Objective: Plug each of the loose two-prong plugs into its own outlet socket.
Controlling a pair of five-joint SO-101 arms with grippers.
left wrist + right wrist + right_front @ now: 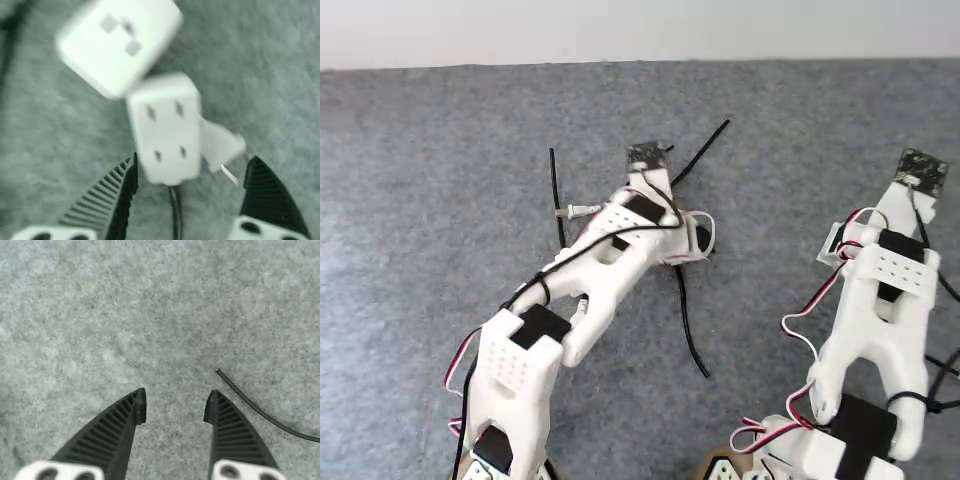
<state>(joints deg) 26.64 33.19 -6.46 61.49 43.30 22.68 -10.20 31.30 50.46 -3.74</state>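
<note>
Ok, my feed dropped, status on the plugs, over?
Left end effector open, over white outlet block. White plug beside block, prongs bare. Right end effector open over grey mat.

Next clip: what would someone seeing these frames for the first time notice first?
The left gripper hangs open over a white outlet block. A white two-prong plug lies loose right beside that block, and a second white block sits just beyond. Off to the side, the right gripper is open above bare grey mat, near a black cable end.
</note>
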